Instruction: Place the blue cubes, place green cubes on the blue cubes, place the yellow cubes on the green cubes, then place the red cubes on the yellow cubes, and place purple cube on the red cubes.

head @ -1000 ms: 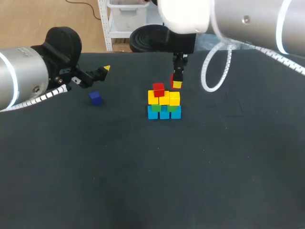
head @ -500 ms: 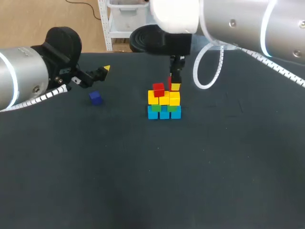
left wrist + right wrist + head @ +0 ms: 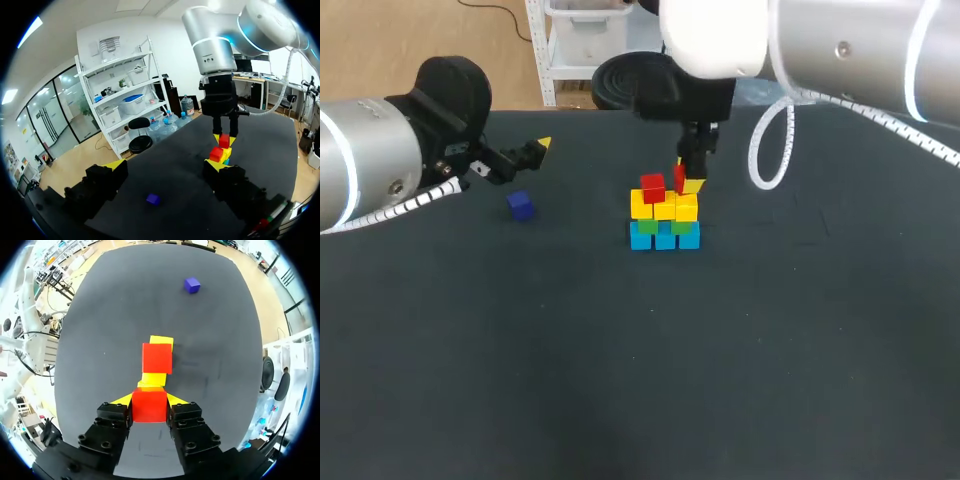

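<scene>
You have a dark, matte table (image 3: 620, 380) under both arms; at your far left the left gripper (image 3: 165, 166) hangs above the surface with its two yellow-tipped fingers spread wide and nothing between them; just ahead of it and a little to its right, one purple cube (image 3: 521, 205) lies alone on the table, well apart from everything else; towards the middle stands the stack (image 3: 664, 215), and you can count it from the bottom up: three blue cubes (image 3: 665, 239) side by side in a row on the table, two green cubes (image 3: 647, 227) showing on top of them, three yellow cubes (image 3: 642, 206) in a row on the green, and one red cube (image 3: 652, 187) seated on the left-hand yellow one; to the right of that, the right gripper (image 3: 149, 400) comes straight down over the stack with its fingers clamped on a second red cube (image 3: 149, 410), pads pressing it from both sides; that cube sits over the right part of the yellow row, beside the seated red one; whether it touches the yellow below, you cannot tell
</scene>
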Controlling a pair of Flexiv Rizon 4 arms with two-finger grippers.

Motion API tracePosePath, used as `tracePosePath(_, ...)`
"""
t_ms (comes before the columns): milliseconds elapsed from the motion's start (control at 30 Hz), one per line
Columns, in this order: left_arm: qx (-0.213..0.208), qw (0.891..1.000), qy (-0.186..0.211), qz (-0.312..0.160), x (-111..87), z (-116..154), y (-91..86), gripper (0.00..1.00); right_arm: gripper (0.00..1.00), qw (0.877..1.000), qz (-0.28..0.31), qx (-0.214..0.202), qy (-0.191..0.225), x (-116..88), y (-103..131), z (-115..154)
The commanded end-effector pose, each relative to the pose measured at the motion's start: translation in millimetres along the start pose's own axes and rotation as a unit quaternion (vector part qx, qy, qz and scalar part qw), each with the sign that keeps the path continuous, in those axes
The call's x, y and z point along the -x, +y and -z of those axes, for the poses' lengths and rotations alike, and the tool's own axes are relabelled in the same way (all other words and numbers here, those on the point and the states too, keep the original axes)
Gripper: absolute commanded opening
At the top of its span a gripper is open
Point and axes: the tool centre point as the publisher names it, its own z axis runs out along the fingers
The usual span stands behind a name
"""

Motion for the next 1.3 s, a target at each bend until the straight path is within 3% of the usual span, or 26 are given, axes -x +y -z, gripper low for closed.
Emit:
tracePosePath(33,0.003,1.0,-0.002,0.0,-0.4,-1.6,-1.2,1.0,0.0,1.0,0.002,-0.002,0.002,1.4,0.5,0.3)
tracePosePath(1300,0.003,1.0,-0.002,0.0,-0.4,-1.6,-1.2,1.0,0.0,1.0,-0.001,0.005,-0.013,8.9,1.3,-11.5)
